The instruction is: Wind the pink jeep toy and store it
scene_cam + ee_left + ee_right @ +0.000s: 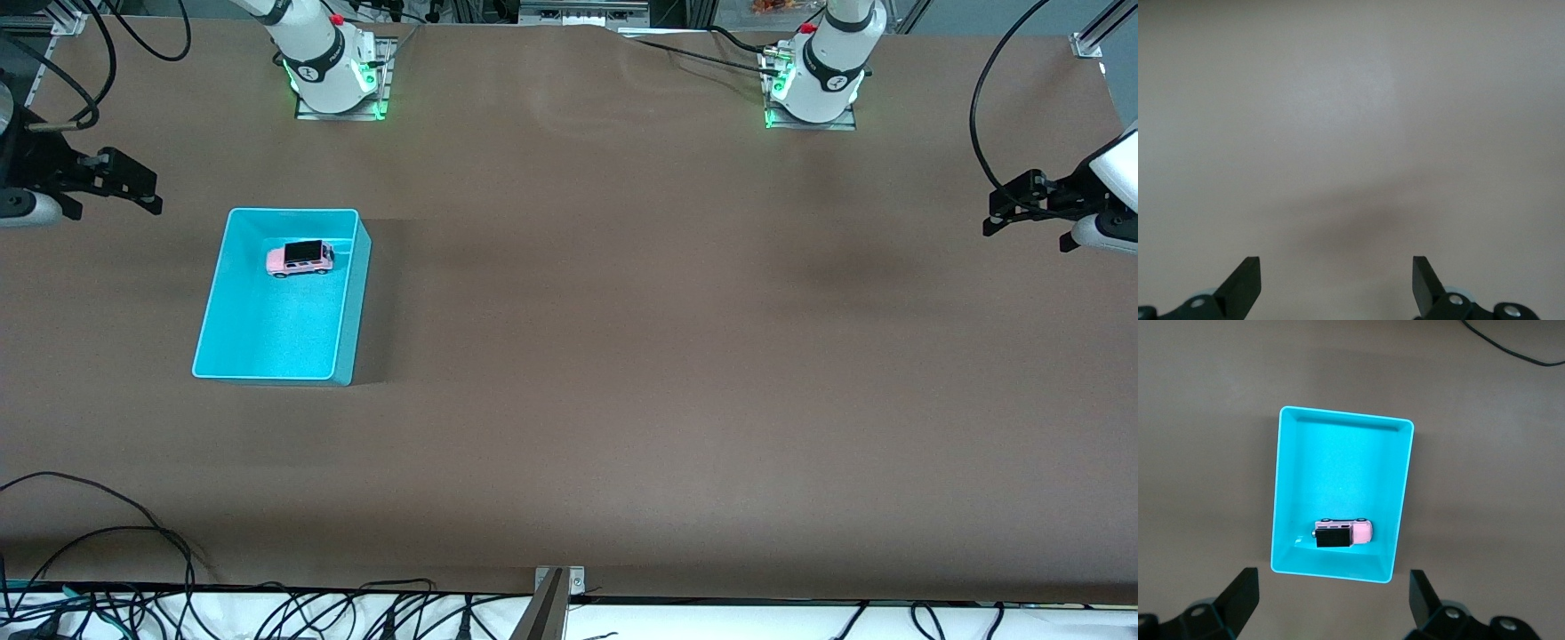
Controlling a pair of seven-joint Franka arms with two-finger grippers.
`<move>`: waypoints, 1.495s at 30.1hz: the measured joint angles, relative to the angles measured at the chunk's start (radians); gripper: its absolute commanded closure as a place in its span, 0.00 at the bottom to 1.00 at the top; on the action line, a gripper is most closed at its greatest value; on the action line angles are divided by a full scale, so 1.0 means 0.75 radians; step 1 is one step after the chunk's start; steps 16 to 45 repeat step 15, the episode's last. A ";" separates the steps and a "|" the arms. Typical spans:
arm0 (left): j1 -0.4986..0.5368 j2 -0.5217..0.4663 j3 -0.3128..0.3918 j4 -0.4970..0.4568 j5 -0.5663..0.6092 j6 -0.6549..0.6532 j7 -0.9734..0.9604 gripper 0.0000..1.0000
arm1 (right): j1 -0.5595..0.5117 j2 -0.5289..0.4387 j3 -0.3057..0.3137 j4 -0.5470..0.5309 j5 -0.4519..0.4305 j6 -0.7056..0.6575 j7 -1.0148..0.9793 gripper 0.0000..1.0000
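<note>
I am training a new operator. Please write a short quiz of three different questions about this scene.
1. True or false: the pink jeep toy lies inside the turquoise bin.
2. The jeep lies at the bin's end that is: A) nearer to the front camera, B) farther from it.
3. Fill in: both the left tool and the right tool are ____ and hold nothing.

Key: 1 true; 2 B; 3 open.
</note>
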 measured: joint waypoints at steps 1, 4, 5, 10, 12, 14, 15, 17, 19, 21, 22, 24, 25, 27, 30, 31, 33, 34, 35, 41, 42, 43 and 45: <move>0.000 0.000 0.000 0.000 0.000 0.000 0.000 0.00 | 0.000 0.005 0.000 0.004 0.000 -0.001 0.000 0.00; 0.000 0.000 0.000 0.000 0.000 0.000 0.000 0.00 | 0.000 0.008 0.000 0.010 0.000 -0.003 0.000 0.00; 0.000 0.000 0.000 0.000 0.000 0.000 0.000 0.00 | 0.000 0.008 0.000 0.011 0.000 -0.004 0.000 0.00; 0.000 0.000 0.000 0.000 0.000 0.000 0.000 0.00 | 0.000 0.008 0.000 0.017 0.000 -0.007 0.000 0.00; 0.000 0.000 0.000 0.000 0.000 0.000 0.000 0.00 | 0.000 0.008 0.000 0.017 0.000 -0.008 0.000 0.00; 0.000 0.000 0.000 0.000 0.000 0.000 0.000 0.00 | 0.000 0.008 0.000 0.017 0.000 -0.008 0.000 0.00; 0.000 0.000 0.000 0.000 0.000 0.000 0.000 0.00 | 0.000 0.008 0.000 0.017 0.000 -0.008 0.000 0.00; 0.000 0.000 0.000 0.000 0.000 0.000 0.000 0.00 | 0.000 0.008 0.000 0.017 0.000 -0.008 0.000 0.00; 0.000 0.000 0.000 0.000 0.000 0.000 0.000 0.00 | 0.000 0.008 0.000 0.017 0.000 -0.008 0.000 0.00; 0.000 0.000 0.000 0.000 0.000 0.000 0.000 0.00 | 0.000 0.008 0.000 0.017 0.000 -0.008 0.000 0.00; 0.000 0.000 0.000 0.000 0.000 0.000 0.000 0.00 | 0.000 0.008 0.000 0.017 0.000 -0.008 0.000 0.00; 0.000 0.000 0.000 0.000 0.000 0.000 0.000 0.00 | 0.000 0.008 0.000 0.017 0.000 -0.008 0.000 0.00; 0.000 0.000 0.000 0.000 0.000 0.000 0.000 0.00 | 0.000 0.008 0.000 0.017 0.000 -0.008 0.000 0.00; 0.000 0.000 0.000 0.000 0.000 0.000 0.000 0.00 | 0.000 0.008 0.000 0.017 0.000 -0.008 0.000 0.00; 0.000 0.000 0.000 0.000 0.000 0.000 0.000 0.00 | 0.000 0.008 0.000 0.017 0.000 -0.008 0.000 0.00; 0.000 0.000 0.000 0.000 0.000 0.000 0.000 0.00 | 0.000 0.008 0.000 0.017 0.000 -0.008 0.000 0.00; 0.000 0.000 0.000 0.000 0.000 0.000 0.000 0.00 | 0.000 0.008 0.000 0.017 0.000 -0.008 0.000 0.00; 0.000 0.000 0.000 0.000 0.000 0.000 0.000 0.00 | 0.000 0.008 0.000 0.017 0.000 -0.008 0.000 0.00; 0.000 0.000 0.000 0.000 0.000 0.000 0.000 0.00 | 0.000 0.008 0.000 0.017 0.000 -0.008 0.000 0.00; 0.000 0.000 0.000 0.000 0.000 0.000 0.000 0.00 | 0.000 0.008 0.000 0.017 0.000 -0.008 0.000 0.00; 0.000 0.000 0.000 0.000 0.000 0.000 0.000 0.00 | 0.000 0.008 0.000 0.017 0.000 -0.008 0.000 0.00; 0.000 0.000 0.000 0.000 0.000 0.000 0.000 0.00 | 0.000 0.008 0.000 0.017 0.000 -0.008 0.000 0.00; 0.000 0.000 0.000 0.000 0.000 0.000 0.000 0.00 | 0.000 0.008 0.000 0.017 0.000 -0.008 0.000 0.00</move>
